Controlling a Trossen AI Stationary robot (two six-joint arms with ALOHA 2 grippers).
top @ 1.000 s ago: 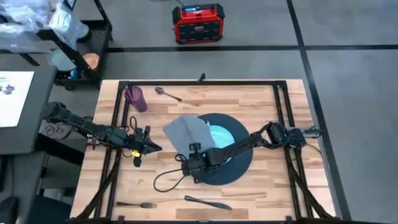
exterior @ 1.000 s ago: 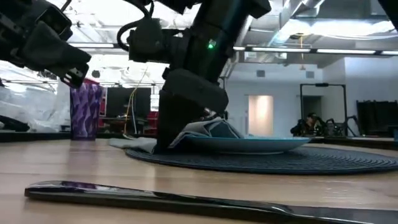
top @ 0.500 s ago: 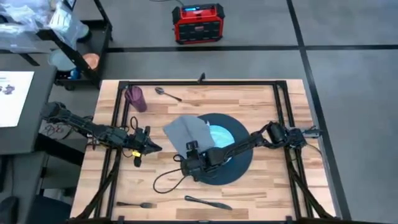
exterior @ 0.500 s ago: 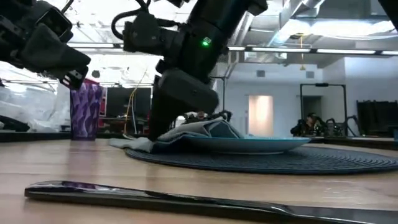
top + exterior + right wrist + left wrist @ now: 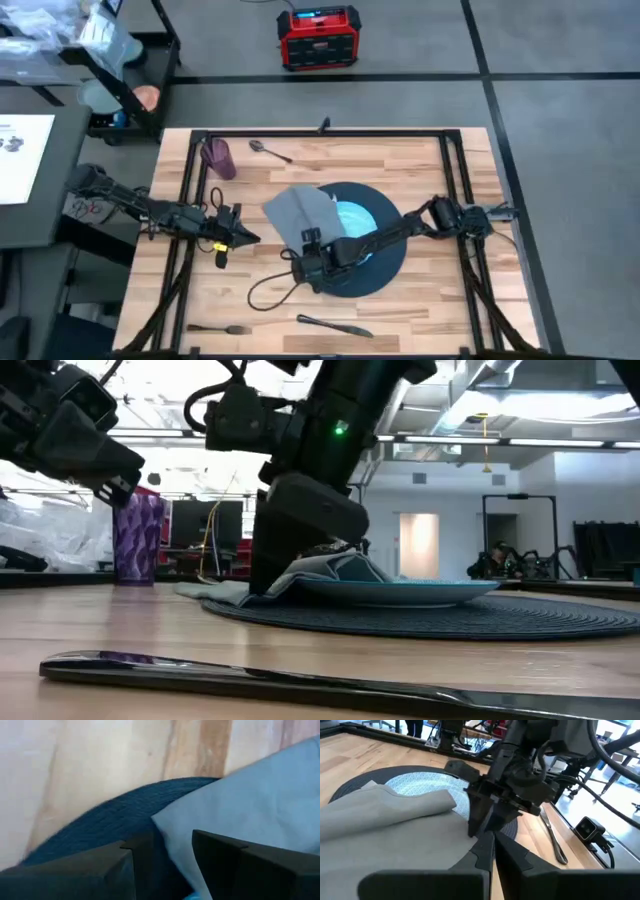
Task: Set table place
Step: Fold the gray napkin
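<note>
**Right gripper down at the mat's edge, over the napkin corner**

On the light wood bench [image 5: 420,165] the round dark mat [image 5: 385,270] lies right of centre in the high view, with the light blue plate [image 5: 358,218] on it. A grey cloth napkin [image 5: 295,212] is draped over the plate's left side and spills off the mat toward the upper left of the frame.

The right gripper [image 5: 305,268] reaches in from the right edge of the bench and is down at the lower-left rim of the mat. In the right wrist view its two dark fingers [image 5: 220,865] stand a small way apart, with a corner of the napkin [image 5: 240,795] and the mat's woven edge [image 5: 100,830] showing between and ahead of them; whether they actually pinch the cloth cannot be told. The low view shows this gripper [image 5: 290,565] planted at the napkin's folded edge beside the plate [image 5: 400,592].

The left gripper [image 5: 243,236] hangs above the bench left of the napkin, apart from it; its fingers [image 5: 485,855] lie close together with nothing between them.

A purple cup [image 5: 218,158] and a spoon [image 5: 268,150] sit in the upper left of the bench, a fork [image 5: 215,328] and a knife [image 5: 335,325] along the bottom edge.
</note>
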